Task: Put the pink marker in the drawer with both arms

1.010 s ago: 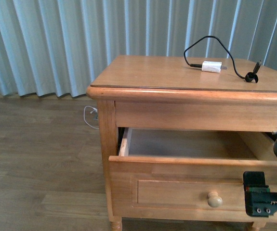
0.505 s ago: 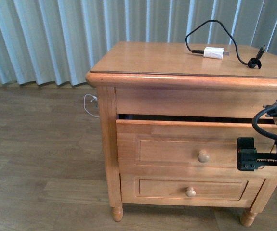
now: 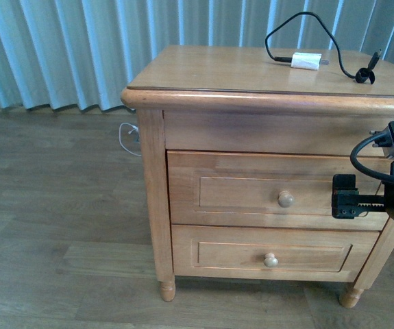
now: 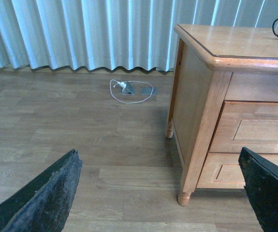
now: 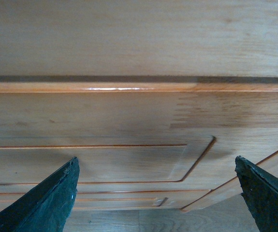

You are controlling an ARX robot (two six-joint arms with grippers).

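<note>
Pink marker: not visible in any view; whereabouts not determinable, possibly inside the closed drawer (image 3: 272,190). Drawer front flush with the cabinet, round knob (image 3: 286,199) centred, lower drawer (image 3: 268,255) beneath. Right gripper (image 5: 155,193) spread wide and empty, close against the drawer front beside the knob; left gripper (image 4: 160,193) likewise wide, empty, well apart over the floor. Possible fault: drawer shut without the marker inside, unverifiable here; knob or panel struck through arm drift. Table top (image 3: 210,68) bearing white charger (image 3: 305,61) with black cable. Wood-plank floor (image 3: 59,205); pale pleated curtains (image 3: 80,48) behind.
</note>
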